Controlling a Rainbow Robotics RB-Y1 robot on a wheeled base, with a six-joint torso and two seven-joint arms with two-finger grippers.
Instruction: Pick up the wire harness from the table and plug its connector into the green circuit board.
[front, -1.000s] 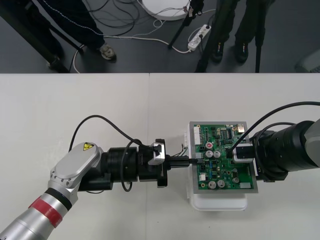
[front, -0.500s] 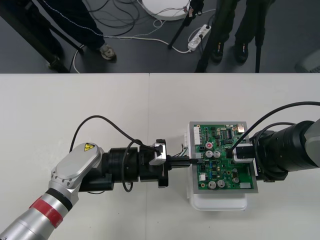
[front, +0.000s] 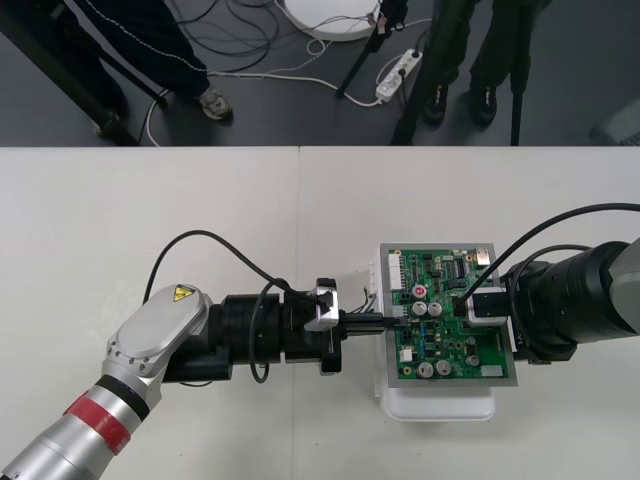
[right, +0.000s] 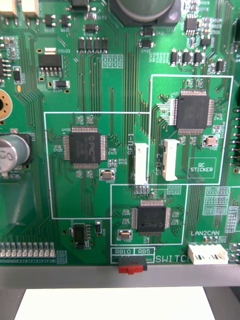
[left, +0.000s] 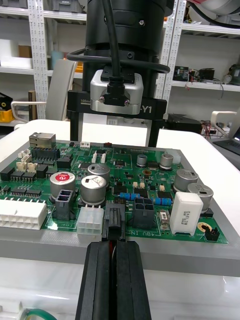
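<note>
Front view: left end effector (front: 388, 317) at left edge of green circuit board (front: 450, 312); right end effector (front: 476, 301) over its right side. Right wrist view: board close beneath. Left wrist view: left pinches harness plug (left: 114, 223) at board's edge, right spread wide; a skewed push may bend pins.

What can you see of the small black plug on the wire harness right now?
The small black plastic plug is a boxy block, pinched between the left gripper's shut black fingers. It sits at the green circuit board's edge nearest that gripper, between a white connector and a black connector. Whether it is fully seated cannot be told.
</note>
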